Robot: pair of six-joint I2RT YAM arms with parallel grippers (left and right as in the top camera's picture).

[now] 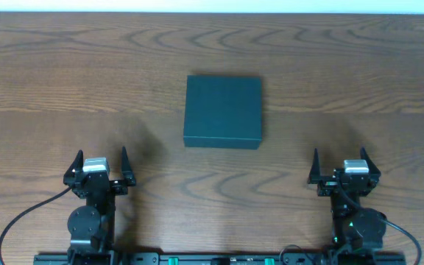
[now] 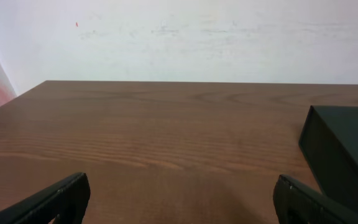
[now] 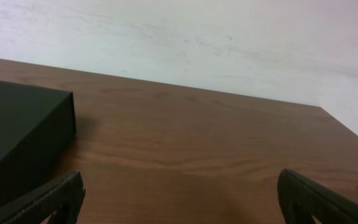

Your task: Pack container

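Note:
The container (image 1: 222,110) is a dark teal square box lying flat with its lid shut in the middle of the wooden table. Its edge shows at the right of the left wrist view (image 2: 347,152) and at the left of the right wrist view (image 3: 17,134). My left gripper (image 1: 99,163) is open and empty near the front left, well apart from the box; its fingers (image 2: 179,199) show wide apart. My right gripper (image 1: 343,165) is open and empty near the front right, its fingers (image 3: 182,199) also wide apart. No snack packets or other items are in view.
The wooden table (image 1: 65,73) runs to a pale wall at the back (image 2: 197,37). The arm bases and cables sit along the front edge (image 1: 219,258).

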